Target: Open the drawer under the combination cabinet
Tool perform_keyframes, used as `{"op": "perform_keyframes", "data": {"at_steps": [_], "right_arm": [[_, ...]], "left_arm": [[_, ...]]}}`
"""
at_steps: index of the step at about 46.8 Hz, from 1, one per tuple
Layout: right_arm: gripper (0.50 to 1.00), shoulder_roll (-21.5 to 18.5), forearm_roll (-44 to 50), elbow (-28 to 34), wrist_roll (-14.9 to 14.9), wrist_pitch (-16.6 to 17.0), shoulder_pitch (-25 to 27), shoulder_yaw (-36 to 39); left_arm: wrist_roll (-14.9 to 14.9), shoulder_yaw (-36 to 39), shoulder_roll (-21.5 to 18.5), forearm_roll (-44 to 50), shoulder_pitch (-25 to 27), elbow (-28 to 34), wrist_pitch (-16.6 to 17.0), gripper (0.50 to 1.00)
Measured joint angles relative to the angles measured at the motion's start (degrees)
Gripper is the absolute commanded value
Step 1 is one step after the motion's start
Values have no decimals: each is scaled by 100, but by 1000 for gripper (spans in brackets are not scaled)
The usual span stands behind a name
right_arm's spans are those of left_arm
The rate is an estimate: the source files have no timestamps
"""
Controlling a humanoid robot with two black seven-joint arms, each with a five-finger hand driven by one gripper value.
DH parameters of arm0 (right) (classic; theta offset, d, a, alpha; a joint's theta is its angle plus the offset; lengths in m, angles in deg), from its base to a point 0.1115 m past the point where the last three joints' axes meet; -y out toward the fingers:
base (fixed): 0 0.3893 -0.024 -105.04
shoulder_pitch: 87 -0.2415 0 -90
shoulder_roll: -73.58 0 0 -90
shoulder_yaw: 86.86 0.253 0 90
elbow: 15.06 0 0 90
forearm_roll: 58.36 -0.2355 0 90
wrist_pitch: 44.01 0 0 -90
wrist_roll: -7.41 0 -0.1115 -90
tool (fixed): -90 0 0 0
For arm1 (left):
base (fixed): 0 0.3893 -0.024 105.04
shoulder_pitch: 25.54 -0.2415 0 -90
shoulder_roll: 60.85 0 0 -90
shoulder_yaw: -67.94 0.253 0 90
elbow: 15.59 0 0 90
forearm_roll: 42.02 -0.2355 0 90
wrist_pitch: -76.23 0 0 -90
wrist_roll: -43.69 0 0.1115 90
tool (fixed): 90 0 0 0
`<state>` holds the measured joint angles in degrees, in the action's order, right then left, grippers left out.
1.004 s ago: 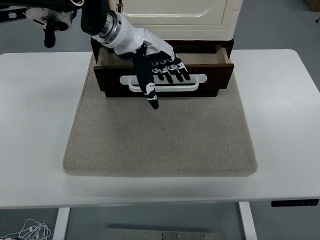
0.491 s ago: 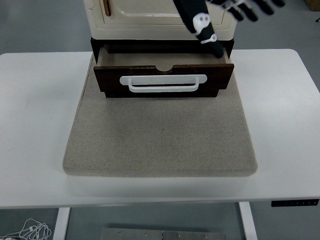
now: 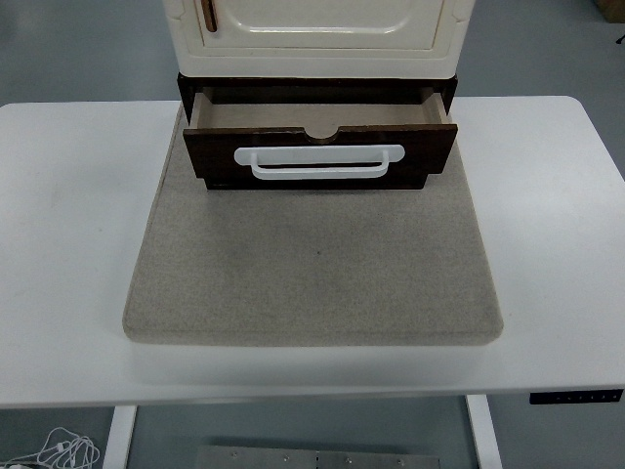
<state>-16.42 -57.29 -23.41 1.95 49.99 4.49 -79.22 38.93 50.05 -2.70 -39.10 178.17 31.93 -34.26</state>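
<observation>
standing pulled out under the cabinet [image 3: 317,29] — the drawer [image 3: 319,151]; no robot hand visible.

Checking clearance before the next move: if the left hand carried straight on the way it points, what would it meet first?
Can't be judged: neither hand is in view. Only the open drawer shows, pulled out from under the cabinet.

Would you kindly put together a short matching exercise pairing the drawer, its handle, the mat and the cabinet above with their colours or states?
Things:
1. drawer
2. handle
3. mat
4. cabinet

Descriptions:
A. cream, door shut, standing above the drawer
B. white bar on the dark front panel
C. dark brown, pulled out over the mat
D. grey-beige, lying flat on the white table

Pairs: 1-C, 2-B, 3-D, 4-A
</observation>
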Motion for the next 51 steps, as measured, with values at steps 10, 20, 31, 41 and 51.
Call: {"op": "perform_keyframes", "data": {"at_steps": [10,20,31,41,51], "right_arm": [[926,0,0,0,1,-1,0,0],[926,0,0,0,0,-1,1,0],[926,0,0,1,0,1,2,0],[928,0,0,0,0,3,1,0],[926,0,-1,0,1,3,2,0]], "left_arm": [[75,-571,2,-21,-750,-1044,922,1000],[201,-721,28,147,-1507,-2085,1050,1000],[619,-885,88,854,-2457,-2635,1048,1000],[629,-1388,468,916,-3422,-2904,1053,1000],[713,-2063,919,913,-3975,-3371,1049,1000]]}}
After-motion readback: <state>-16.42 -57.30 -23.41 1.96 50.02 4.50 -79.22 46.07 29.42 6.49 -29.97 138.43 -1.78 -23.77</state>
